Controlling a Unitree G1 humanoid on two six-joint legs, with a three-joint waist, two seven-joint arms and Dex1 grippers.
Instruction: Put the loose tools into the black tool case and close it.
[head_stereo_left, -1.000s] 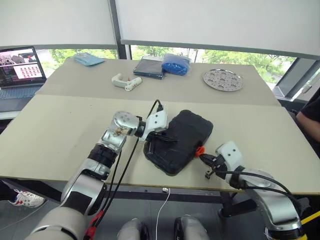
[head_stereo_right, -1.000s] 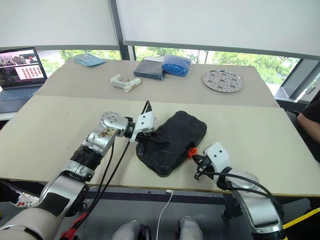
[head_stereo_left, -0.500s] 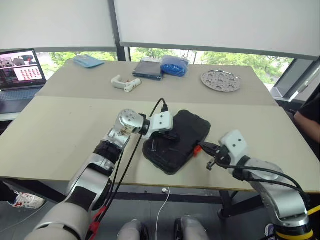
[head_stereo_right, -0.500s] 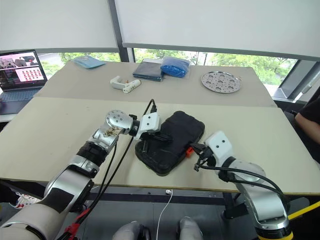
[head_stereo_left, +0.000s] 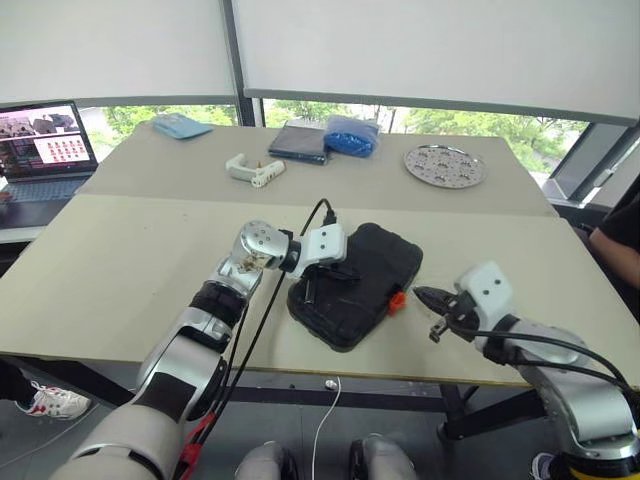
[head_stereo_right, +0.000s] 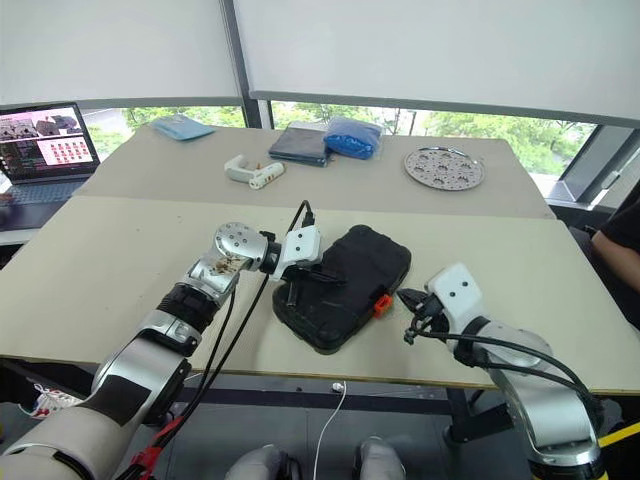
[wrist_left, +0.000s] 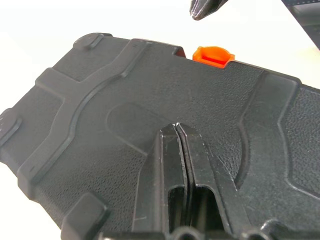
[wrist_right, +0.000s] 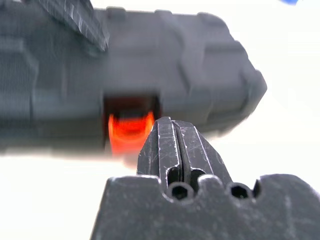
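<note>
1. Case first: the black tool case (head_stereo_left: 357, 281) lies shut, lid down, just below the middle of the head view, set at a slant on the near part of the beige table (head_stereo_left: 120, 260). Its outside is matte, grainy moulded plastic with raised ribs and rounded corners.
2. One small orange latch (head_stereo_left: 397, 298) sits on the case's right-hand edge. From the left wrist view it shows as a bright tab (wrist_left: 214, 55) at the lid's far rim.
3. With the lid down, nothing of the inside or its contents can be seen.
4. Over the case's left part rests the left gripper (head_stereo_left: 312, 287), its two black fingers (wrist_left: 176, 150) pressed together, tips on the ribbed lid.
5. Right of the latch, just apart from it, hangs the right gripper (head_stereo_left: 422, 294), fingers (wrist_right: 172, 145) likewise together and gripping nothing, tips pointed at the orange tab.
6. Farther up the frame, on the far tabletop, lie a white pistol-shaped tool (head_stereo_left: 250, 168), a dark flat pouch (head_stereo_left: 299, 142), a blue bundle (head_stereo_left: 350, 135) and a round perforated metal plate (head_stereo_left: 444, 165).
7. At the left edge stands an open laptop (head_stereo_left: 42, 150).
</note>
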